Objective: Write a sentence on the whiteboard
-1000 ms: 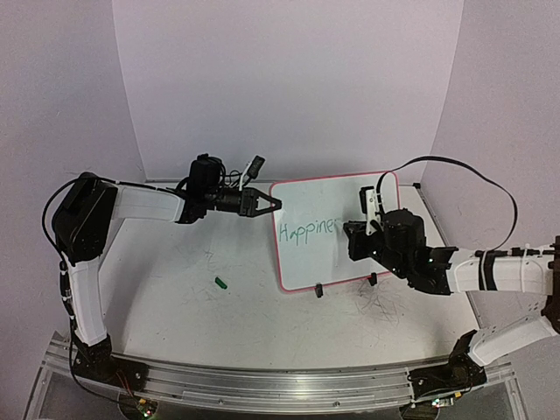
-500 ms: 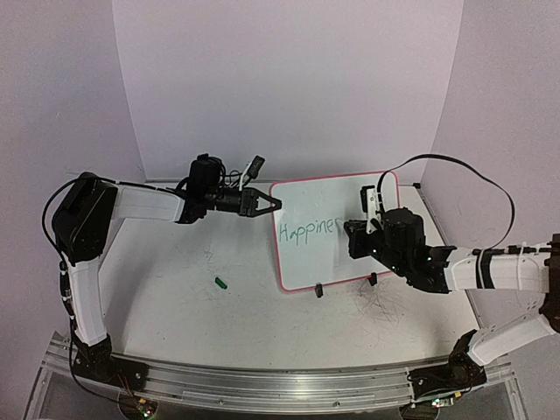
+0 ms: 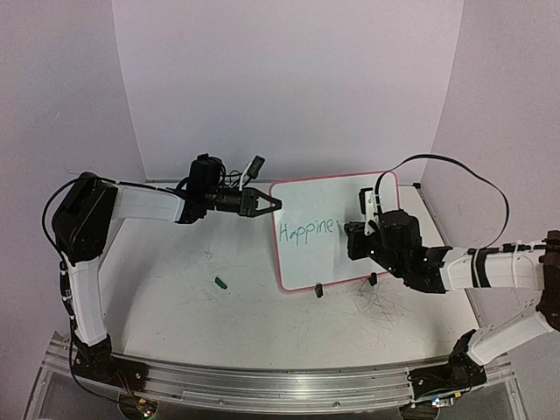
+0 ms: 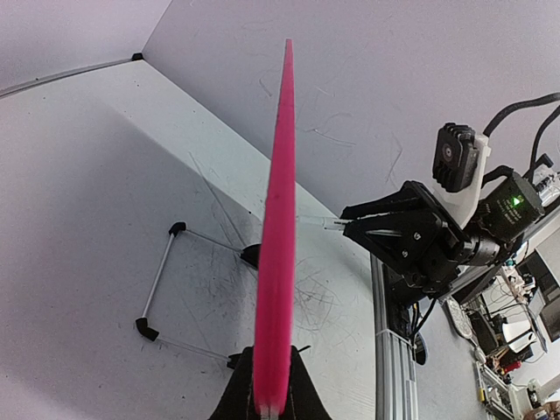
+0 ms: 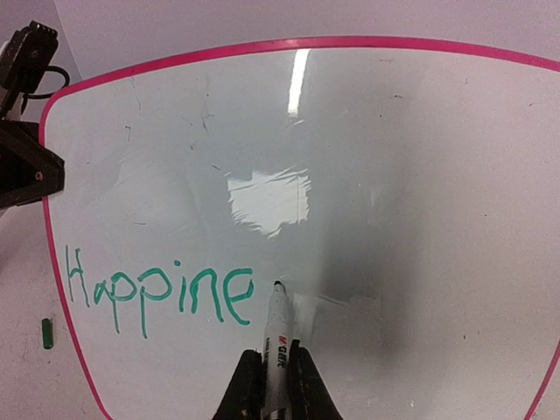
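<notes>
The right gripper (image 5: 276,366), clamped on the marker (image 5: 276,332), has barely budged from the "e", so the sentence (image 5: 157,297) stands at "Happine" on the whiteboard (image 3: 324,199), whose left edge the left gripper (image 3: 271,203) pinches.

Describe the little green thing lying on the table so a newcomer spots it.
Start at the red-rimmed whiteboard. Look left of its lower-left corner: the small green piece lies alone there. Unlike the green lettering, it is solid, loose and off the board.
</notes>
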Available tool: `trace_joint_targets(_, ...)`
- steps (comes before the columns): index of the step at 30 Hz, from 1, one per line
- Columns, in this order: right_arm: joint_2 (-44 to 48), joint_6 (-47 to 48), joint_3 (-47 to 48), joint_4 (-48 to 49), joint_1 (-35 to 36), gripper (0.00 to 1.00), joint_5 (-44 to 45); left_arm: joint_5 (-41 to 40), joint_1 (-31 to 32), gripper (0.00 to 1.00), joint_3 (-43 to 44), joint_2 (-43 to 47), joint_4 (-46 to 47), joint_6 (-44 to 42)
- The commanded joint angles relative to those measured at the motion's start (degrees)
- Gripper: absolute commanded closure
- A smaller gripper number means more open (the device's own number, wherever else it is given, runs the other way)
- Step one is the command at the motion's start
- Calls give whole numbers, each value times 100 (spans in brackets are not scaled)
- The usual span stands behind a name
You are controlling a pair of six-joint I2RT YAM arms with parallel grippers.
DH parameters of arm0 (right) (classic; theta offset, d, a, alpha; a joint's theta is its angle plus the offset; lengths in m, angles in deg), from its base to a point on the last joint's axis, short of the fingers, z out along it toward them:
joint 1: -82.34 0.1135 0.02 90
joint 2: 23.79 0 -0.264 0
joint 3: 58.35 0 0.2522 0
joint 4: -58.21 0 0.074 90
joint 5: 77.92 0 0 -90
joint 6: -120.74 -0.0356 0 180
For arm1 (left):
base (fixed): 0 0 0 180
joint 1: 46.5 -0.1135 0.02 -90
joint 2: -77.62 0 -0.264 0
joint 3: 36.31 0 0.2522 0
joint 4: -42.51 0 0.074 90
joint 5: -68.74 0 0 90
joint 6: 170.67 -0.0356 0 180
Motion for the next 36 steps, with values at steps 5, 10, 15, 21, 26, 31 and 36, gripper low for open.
trace_joint_targets(5, -102, 113, 193, 235, -28, 100, 211, 18, 199, 100, -5, 44, -155, -126)
trace_joint_targets(10, -141, 199, 213, 260, -28, 100, 27, 21, 203, 100, -5, 41, -156, -125)
trace_joint_targets(15, -150, 191, 197, 235, -28, 100, -112, 26, 199, 100, 16, 23, -157, -117)
trace_joint_targets(21, -109, 140, 146, 108, -28, 100, -191, 27, 202, 100, 13, 30, -156, -116)
trace_joint_targets(26, 8, 88, 55, -50, -28, 100, -209, 26, 199, 100, 15, 30, -156, -116)
trace_joint_targets(31, 88, 71, -48, -139, -28, 100, -181, 34, 200, 100, 22, 11, -156, -108)
trace_joint_targets(36, 165, 54, -96, -154, -27, 100, -17, 33, 208, 100, 22, 16, -156, -100)
